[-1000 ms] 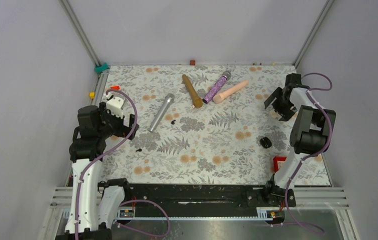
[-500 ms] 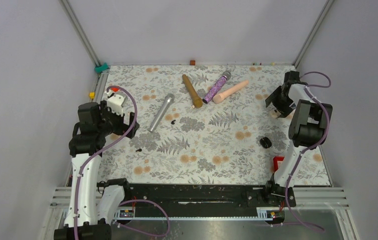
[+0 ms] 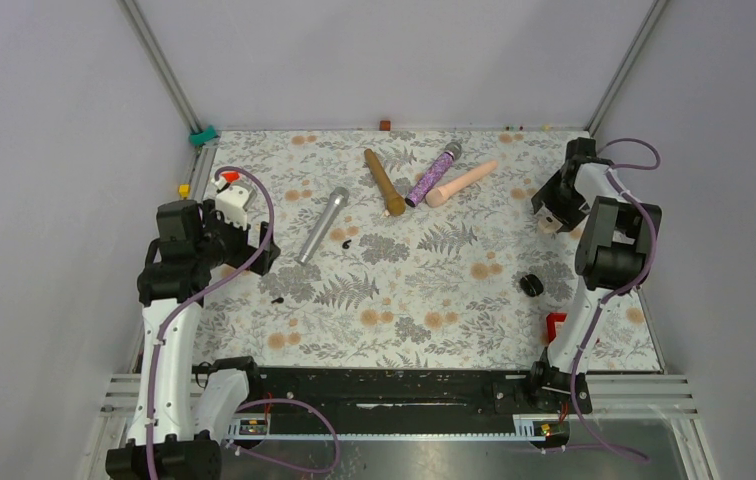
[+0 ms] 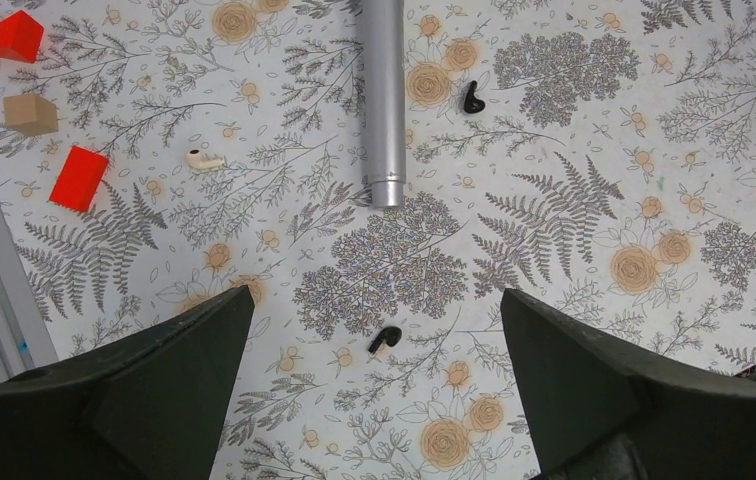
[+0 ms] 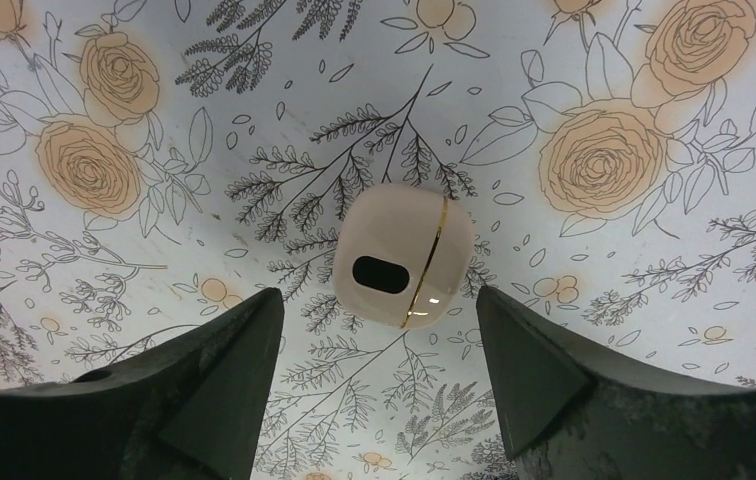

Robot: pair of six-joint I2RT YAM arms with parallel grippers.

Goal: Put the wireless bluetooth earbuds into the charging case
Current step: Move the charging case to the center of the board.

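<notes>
**Near earbud lies well below my left fingers**

Top view: my left pincer [image 3: 254, 252] is closer to both black earbuds than my right pincer [image 3: 552, 208].

Left wrist: fingers spread wide; near earbud [image 4: 386, 339] lies slantwise well below them; far earbud [image 4: 471, 97] lies beside the silver microphone [image 4: 384, 100].

Right wrist: fingers spread, empty, above the pale case [image 5: 404, 268], lid closed; the top view barely shows it.

Left gripper [image 4: 374, 295]: fingers spread wide, pointing down at the table.
Right gripper [image 5: 379, 295]: fingers spread wide, pointing down.
</notes>
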